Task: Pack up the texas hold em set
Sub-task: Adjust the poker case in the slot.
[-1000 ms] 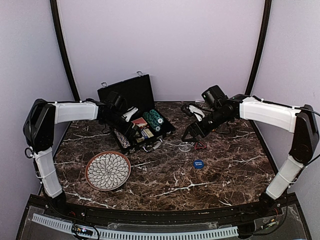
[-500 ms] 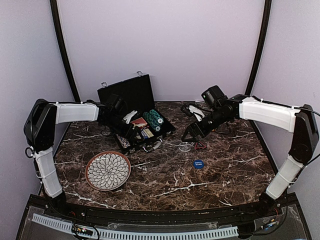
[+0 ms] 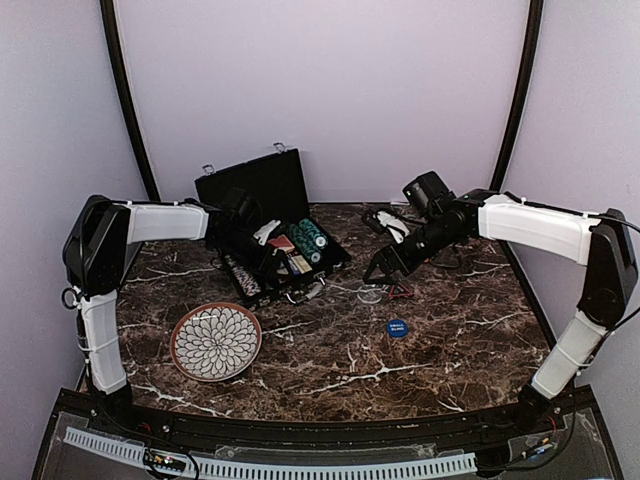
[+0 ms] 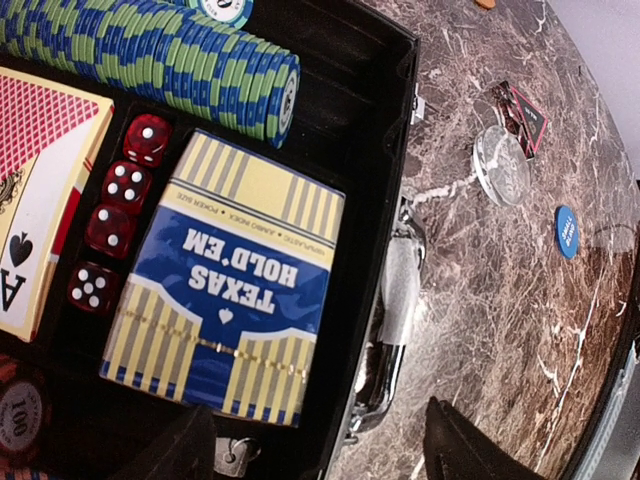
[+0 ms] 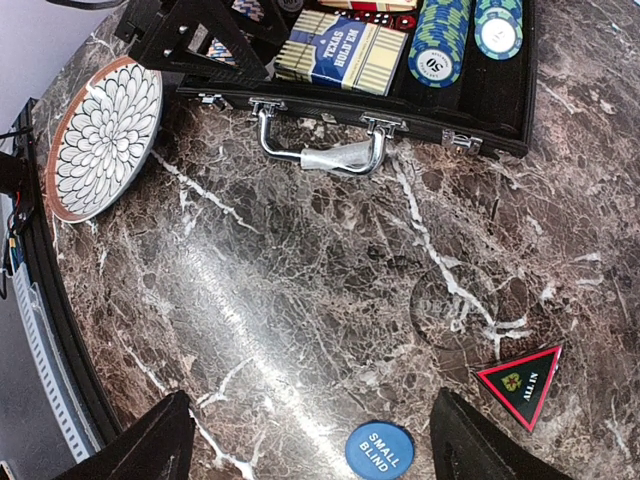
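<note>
My left gripper [image 4: 310,440] and right gripper [image 5: 310,420] gape wide, empty, fingers [image 5: 150,445] cropped at bottom; chips [image 4: 150,60] run off upper left.

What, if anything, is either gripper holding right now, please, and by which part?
Nothing: the left gripper is open over the case, the right gripper open above the table.

You have one open briefcase [image 3: 262,190], four red dice [image 4: 127,186], two card decks [image 4: 225,290], one blue button [image 5: 380,450], one clear disc [image 4: 500,165], one triangular marker [image 5: 520,382], one plate [image 3: 216,342].
</note>
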Available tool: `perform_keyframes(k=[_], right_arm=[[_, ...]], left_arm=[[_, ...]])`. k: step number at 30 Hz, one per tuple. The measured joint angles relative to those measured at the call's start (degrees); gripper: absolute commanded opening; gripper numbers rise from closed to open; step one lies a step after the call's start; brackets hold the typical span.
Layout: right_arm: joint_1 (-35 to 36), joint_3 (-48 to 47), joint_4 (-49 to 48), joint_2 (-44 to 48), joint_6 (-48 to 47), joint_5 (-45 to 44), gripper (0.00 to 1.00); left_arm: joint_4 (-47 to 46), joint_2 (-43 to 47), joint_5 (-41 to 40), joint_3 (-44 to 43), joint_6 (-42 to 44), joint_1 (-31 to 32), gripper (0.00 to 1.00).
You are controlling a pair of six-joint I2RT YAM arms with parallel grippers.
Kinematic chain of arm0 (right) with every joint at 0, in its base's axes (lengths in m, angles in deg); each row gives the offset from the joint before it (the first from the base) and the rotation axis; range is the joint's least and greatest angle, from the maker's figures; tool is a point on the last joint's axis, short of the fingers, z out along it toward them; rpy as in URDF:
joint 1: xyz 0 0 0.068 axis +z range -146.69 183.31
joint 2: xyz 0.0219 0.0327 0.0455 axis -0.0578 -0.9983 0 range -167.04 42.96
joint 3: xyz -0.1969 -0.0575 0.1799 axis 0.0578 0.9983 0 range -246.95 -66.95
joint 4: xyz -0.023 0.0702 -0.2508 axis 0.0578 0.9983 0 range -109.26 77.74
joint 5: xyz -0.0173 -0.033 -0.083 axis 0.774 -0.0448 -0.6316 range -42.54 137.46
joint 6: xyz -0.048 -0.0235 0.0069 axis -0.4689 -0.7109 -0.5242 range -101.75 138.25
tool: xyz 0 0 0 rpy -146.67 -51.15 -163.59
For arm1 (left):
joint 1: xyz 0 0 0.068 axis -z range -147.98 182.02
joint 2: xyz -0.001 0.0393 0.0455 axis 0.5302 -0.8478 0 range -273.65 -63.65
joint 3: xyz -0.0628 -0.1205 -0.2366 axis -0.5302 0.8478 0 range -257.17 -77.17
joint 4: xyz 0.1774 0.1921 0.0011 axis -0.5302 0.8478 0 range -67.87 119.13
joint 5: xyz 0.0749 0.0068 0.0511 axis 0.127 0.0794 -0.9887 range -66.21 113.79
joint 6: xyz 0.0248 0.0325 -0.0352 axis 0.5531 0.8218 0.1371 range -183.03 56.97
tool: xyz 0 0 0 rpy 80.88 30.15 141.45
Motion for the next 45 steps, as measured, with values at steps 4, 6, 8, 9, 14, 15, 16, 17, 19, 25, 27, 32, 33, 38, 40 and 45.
perform_keyframes(k=[4, 6, 8, 9, 14, 15, 16, 17, 19, 25, 27, 32, 33, 38, 40, 45], right_arm=[[0.0, 0.1, 0.0, 0.0, 0.2, 0.0, 0.83], [0.0, 0.1, 0.0, 0.0, 0.3, 0.0, 0.83], [0.0, 0.3, -0.2, 0.0, 0.5, -0.1, 0.84], [0.0, 0.4, -0.2, 0.0, 0.7, -0.2, 0.84], [0.0, 1.4, -0.3, 0.1, 2.1, -1.9, 0.85], [0.0, 1.5, -0.3, 0.1, 2.4, -2.2, 0.85], [0.0, 1.6, -0.4, 0.1, 2.7, -2.5, 0.85], [0.0, 1.6, -0.5, 0.1, 3.0, -2.8, 0.85], [0.0, 1.9, -0.6, 0.2, 3.3, -3.1, 0.85], [0.0, 2.4, -0.8, 0.8, 3.7, -3.5, 0.85], [0.0, 2.5, -0.9, 0.8, 3.7, -3.5, 0.85], [0.0, 2.6, -1.1, 0.8, 3.9, -3.5, 0.85], [0.0, 2.6, -1.1, 0.8, 4.0, -3.5, 0.85], [0.0, 2.7, -1.2, 0.8, 4.1, -3.5, 0.85], [0.0, 2.8, -1.2, 0.8, 4.1, -3.5, 0.85], [0.0, 2.8, -1.3, 0.8, 4.1, -3.5, 0.85]], left_arm=[[0.5, -1.0, -0.1, -1.3, -0.3, 0.1, 0.73], [1.0, -1.3, 0.0, -1.8, -0.5, 0.1, 0.74], [1.6, -1.7, 0.0, -2.4, -0.7, 0.1, 0.74], [1.7, -1.8, 0.0, -2.6, -0.7, 0.1, 0.75], [2.3, -2.2, -0.4, -3.2, -0.7, 0.2, 0.77], [2.4, -2.3, -0.5, -3.3, -0.7, 0.2, 0.77], [2.6, -2.4, -0.6, -3.5, -0.6, 0.3, 0.77], [2.9, -2.6, -0.7, -3.7, -0.6, 0.3, 0.77], [3.5, -3.1, -1.0, -4.5, -0.6, 0.3, 0.77], [4.1, -4.2, -2.4, -5.1, -0.6, 0.3, 0.77], [4.1, -4.2, -2.6, -5.1, -0.6, 0.3, 0.77], [4.0, -4.2, -2.6, -5.1, -0.6, 0.4, 0.77], [4.0, -4.2, -2.6, -5.1, -0.6, 0.4, 0.77], [4.0, -4.1, -2.7, -5.1, -0.6, 0.4, 0.77], [3.9, -4.1, -2.7, -5.1, -0.7, 0.4, 0.77], [3.5, -4.2, -2.6, -5.1, -1.5, 0.4, 0.76]])
